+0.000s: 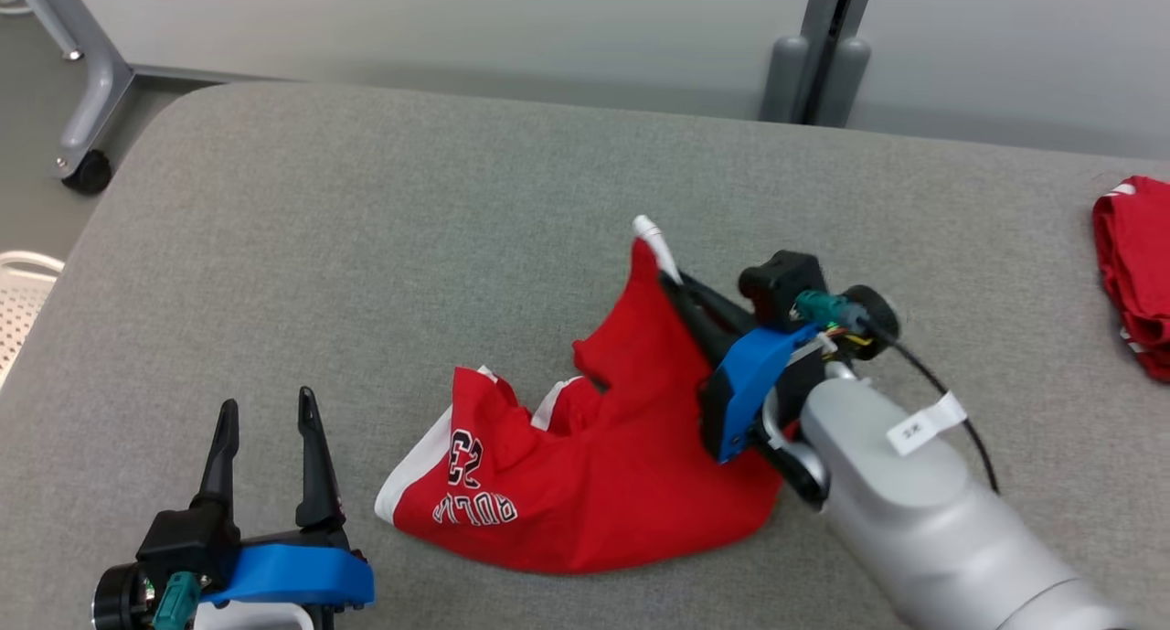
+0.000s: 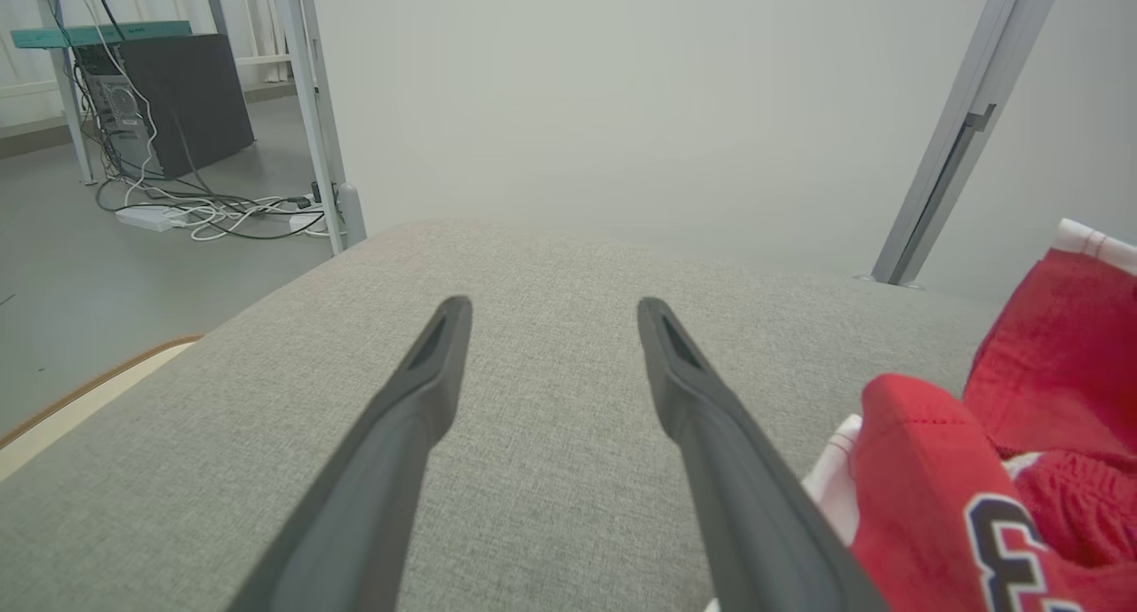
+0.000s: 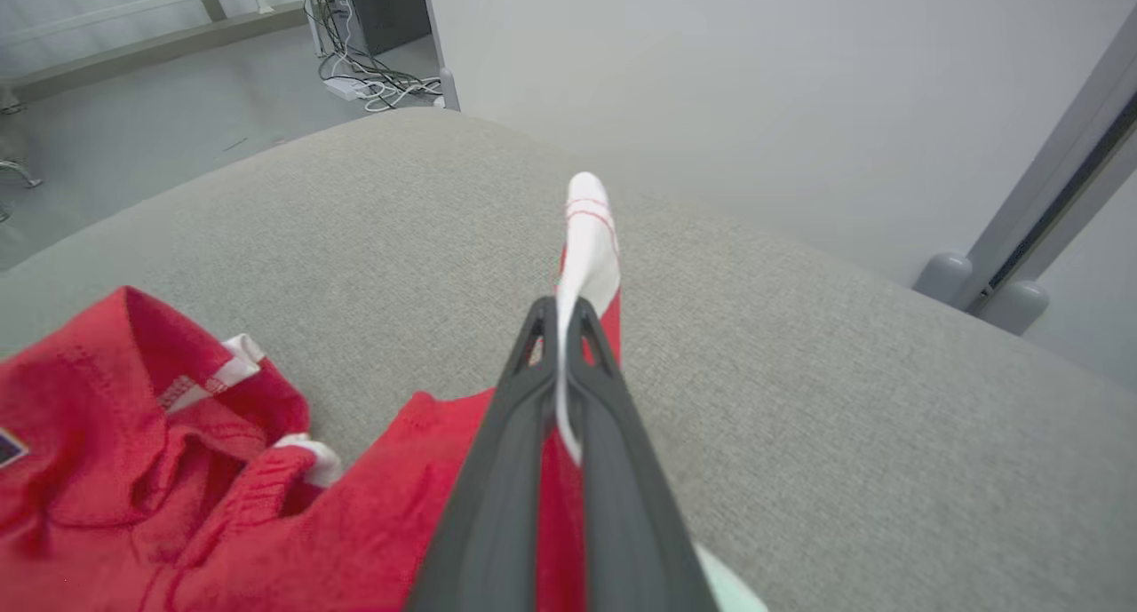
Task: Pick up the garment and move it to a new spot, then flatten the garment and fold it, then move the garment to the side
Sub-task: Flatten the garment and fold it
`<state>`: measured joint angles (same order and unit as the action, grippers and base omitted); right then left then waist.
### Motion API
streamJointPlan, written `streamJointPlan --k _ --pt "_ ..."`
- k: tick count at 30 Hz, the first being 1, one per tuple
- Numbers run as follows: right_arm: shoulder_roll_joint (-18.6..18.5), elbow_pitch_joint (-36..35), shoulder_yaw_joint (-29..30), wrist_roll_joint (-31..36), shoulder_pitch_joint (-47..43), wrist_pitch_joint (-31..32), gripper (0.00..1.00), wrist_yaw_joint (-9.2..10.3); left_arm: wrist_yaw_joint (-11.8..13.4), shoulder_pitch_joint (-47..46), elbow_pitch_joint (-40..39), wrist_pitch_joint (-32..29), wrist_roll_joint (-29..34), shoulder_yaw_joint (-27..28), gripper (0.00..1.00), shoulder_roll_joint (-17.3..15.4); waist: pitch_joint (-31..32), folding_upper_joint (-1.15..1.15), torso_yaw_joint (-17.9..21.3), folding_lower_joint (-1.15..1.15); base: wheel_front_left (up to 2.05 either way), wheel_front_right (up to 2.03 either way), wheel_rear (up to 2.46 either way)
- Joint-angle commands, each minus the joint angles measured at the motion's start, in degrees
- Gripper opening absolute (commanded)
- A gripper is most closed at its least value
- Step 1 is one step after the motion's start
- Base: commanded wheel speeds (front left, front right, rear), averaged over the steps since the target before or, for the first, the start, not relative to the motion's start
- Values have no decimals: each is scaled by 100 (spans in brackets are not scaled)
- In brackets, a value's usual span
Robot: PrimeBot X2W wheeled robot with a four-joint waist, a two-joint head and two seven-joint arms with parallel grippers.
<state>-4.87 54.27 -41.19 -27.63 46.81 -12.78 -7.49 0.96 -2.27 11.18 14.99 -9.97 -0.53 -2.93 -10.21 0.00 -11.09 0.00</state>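
The left gripper (image 1: 267,401) stands with jaws spread wide and empty, low over the grey fabric-covered table (image 1: 366,228), near the garment's white hem. The crumpled red mesh garment with white trim and black lettering (image 1: 594,465) lies at table centre. The right gripper (image 1: 672,282) is clamped on one raised white-trimmed corner.

- Risk: the pinch takes a narrow edge, so a fast lift may pull the fabric free.
- Risk: a rightward carry may reach the red cloth pile (image 1: 1138,273).
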Motion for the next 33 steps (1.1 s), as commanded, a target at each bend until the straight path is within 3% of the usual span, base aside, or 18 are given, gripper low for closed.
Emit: streamJointPlan --k 1,10,16,18,19,20,25,33 --pt "30 -181 -117 -66 -155 -61 0 -1 -23 36 -19 27 47 51 100 8 69 0 60 0 0 0 0" --pt "100 -1898 -1233 -270 -1242 -67 0 -2 -59 209 -90 26 94 112 100 6 207 0 120 0 0 0 0" --pt "-5 -2389 -1875 -207 -2028 317 0 -1 15 244 -172 27 69 50 100 7 190 0 99 0 0 0 0" --pt "15 -2530 -2017 -249 -2211 375 42 -2 3 242 -156 27 67 97 100 6 191 0 121 0 0 0 0" --pt "4 -2591 -2111 -265 -2291 426 78 -2 -15 237 -142 26 68 112 100 7 194 0 136 0 0 0 0" --pt "-32 -2662 -2170 -294 -2353 467 100 -2 -10 244 -143 27 65 102 100 8 202 0 147 0 0 0 0" --pt "-286 -3074 -1950 -144 -2270 445 100 -1 6 297 -143 27 61 138 100 7 258 0 237 0 0 0 0" --pt "-873 -3894 -468 353 -1688 713 100 -2 -18 258 -174 27 73 201 100 10 237 0 319 0 0 0 0"
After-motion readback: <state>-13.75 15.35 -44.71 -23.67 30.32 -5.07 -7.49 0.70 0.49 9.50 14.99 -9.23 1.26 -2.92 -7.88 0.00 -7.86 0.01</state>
